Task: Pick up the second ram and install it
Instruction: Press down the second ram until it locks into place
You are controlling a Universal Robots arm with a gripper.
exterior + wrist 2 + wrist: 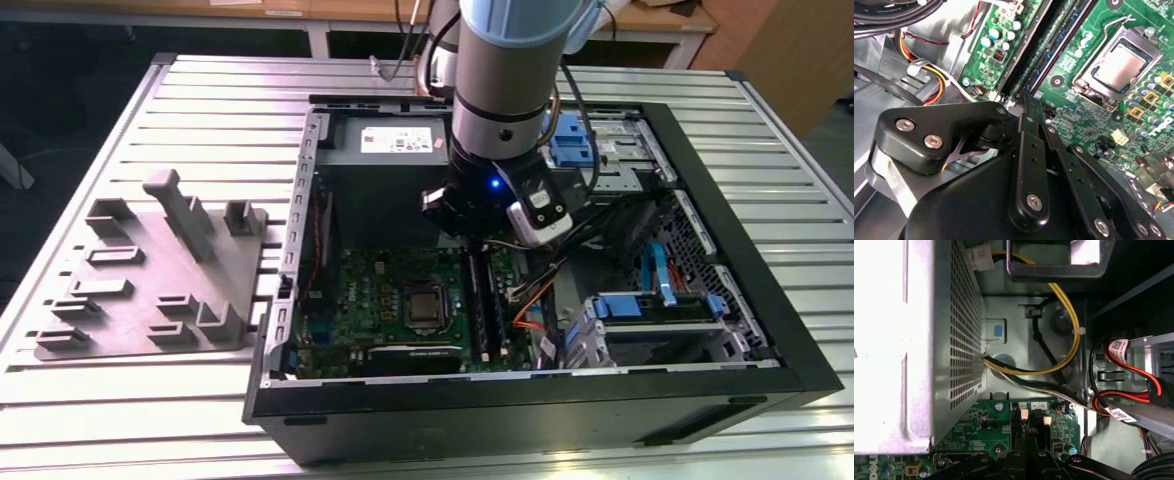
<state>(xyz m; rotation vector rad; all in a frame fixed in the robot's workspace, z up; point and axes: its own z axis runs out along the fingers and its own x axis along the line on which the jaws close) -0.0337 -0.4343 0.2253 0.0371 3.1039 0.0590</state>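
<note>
My gripper [471, 240] hangs inside the open computer case [534, 395], right over the long black memory slots [486, 300] on the green motherboard. In the second wrist view its two black fingers [1026, 107] meet at the tips, so the gripper [1026, 99] is shut above one end of the slots [1026, 55]. A thin dark blue-green strip [1050, 45] runs along the slots and looks like the ram seen edge-on. I cannot tell whether the fingertips touch it. In the first wrist view the gripper [1025, 440] sits by the white slot latches [1024, 415].
The grey holder tray [147, 270] lies on the slatted table at the exterior view's left. The grey power-supply box [387, 140] stands close behind the arm. The processor socket [1116, 65] flanks the slots. Yellow cables [1071, 340], orange cables [531, 300] and a blue-clipped drive cage [654, 300] crowd the other side.
</note>
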